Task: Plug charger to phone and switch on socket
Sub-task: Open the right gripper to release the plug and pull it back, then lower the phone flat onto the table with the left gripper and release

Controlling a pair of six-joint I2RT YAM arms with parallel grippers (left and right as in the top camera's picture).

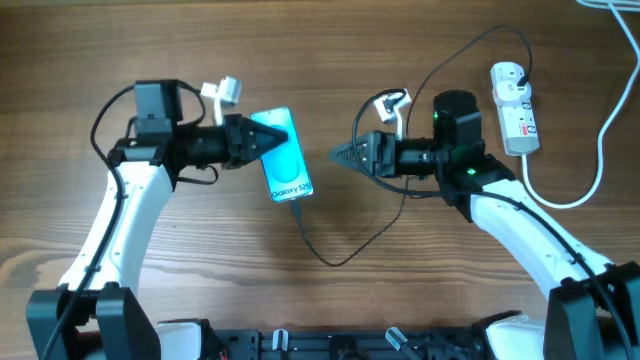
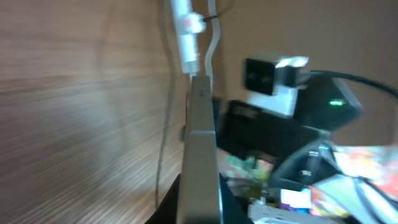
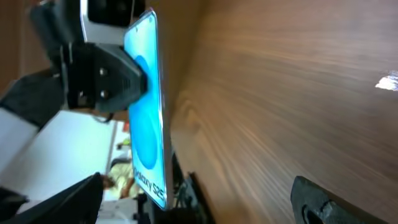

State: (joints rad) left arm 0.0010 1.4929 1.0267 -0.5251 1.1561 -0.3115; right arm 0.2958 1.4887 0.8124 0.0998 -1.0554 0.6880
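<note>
Judging from overhead, thin black charger cable (image 1: 340, 258) looks seated in cyan-screened phone (image 1: 288, 165), pinched mid-table by left gripper (image 1: 262, 142). Right gripper (image 1: 335, 156) spread, empty. You still owe the white power-strip socket (image 1: 515, 100) its switch.

Overhead view is sharp and evenly lit, with soft shadows on the table (image 1: 300, 40). The left wrist view is dim and heavily motion-blurred. In the right wrist view the phone (image 3: 146, 124) screen glows bright and the wood grain is smeared.

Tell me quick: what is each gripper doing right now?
Left gripper: closed on the rectangular cyan-screened smartphone.
Right gripper: open, holding nothing.
</note>
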